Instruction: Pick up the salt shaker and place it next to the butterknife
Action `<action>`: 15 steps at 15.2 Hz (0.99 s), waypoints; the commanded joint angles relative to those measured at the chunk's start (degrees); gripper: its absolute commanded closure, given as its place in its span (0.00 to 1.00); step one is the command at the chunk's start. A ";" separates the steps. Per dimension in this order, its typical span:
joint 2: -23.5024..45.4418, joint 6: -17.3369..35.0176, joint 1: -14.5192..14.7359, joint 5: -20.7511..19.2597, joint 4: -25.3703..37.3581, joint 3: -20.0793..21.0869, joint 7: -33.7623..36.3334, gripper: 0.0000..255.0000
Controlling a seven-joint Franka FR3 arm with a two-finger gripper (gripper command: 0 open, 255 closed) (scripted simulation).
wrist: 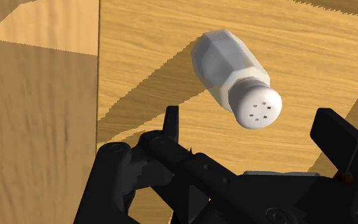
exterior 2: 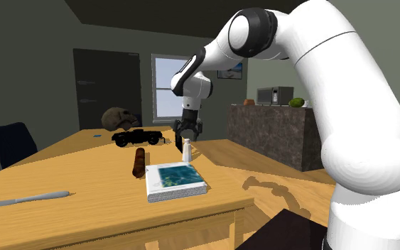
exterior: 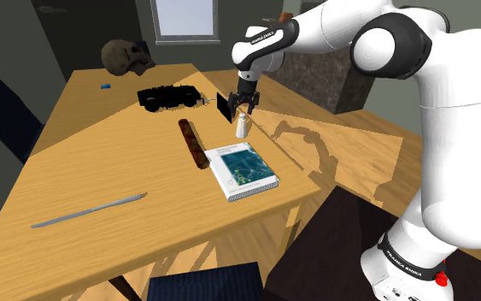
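My gripper hangs just above the shaker, fingers spread apart and touching nothing. The shaker stands upright on the table, its long axis vertical and its holed cap pointing up at me, just beside the book. The knife lies well apart, toward the shoulder view's left.

- glossy white rounded-shell arm with dark grey joint caps
- black wrist band and black base ring, both with white lettering
- small red mark on the base
- all-black blocky two-finger gripper
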 commanded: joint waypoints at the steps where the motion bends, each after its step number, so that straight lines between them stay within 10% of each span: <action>1: 0.33 1.07 0.09 0.15 -0.72 0.10 -0.09 0.00; 8: 0.34 1.06 0.08 0.15 -0.71 0.10 -0.09 0.00; 9: 0.34 1.06 0.08 0.15 -0.71 0.10 -0.09 1.00; 15: 0.42 1.05 0.07 0.16 -0.62 0.10 -0.09 1.00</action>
